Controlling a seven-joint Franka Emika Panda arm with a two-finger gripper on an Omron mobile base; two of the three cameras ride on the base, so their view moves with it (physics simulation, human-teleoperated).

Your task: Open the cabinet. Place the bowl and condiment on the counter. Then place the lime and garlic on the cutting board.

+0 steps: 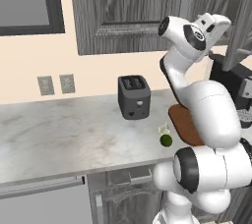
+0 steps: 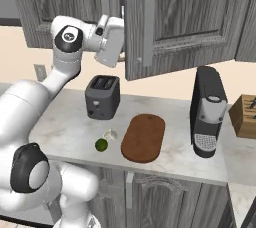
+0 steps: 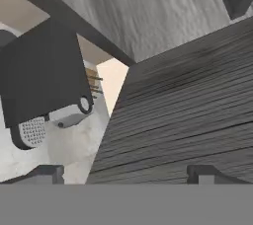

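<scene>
The dark grey cabinet [image 2: 185,17] has its right door [image 1: 239,26] swung partly out from the wall, silver bar handle [image 2: 145,24] facing me. My gripper [image 2: 120,42] is up beside that door's free edge, open, fingertips [image 3: 49,172] far apart with nothing between them [image 3: 126,173]; the door's wood grain [image 3: 188,110] lies close ahead. On the marble counter [image 1: 59,134] the lime [image 2: 101,144] and garlic [image 2: 110,134] lie just left of the oval cutting board [image 2: 143,137]. The bowl and condiment are hidden.
A dark toaster [image 2: 102,97] stands on the counter under my hand. A black coffee machine [image 2: 207,112] is right of the board, with a knife block [image 2: 245,117] beyond it. Wall outlets [image 1: 56,84] sit at the left.
</scene>
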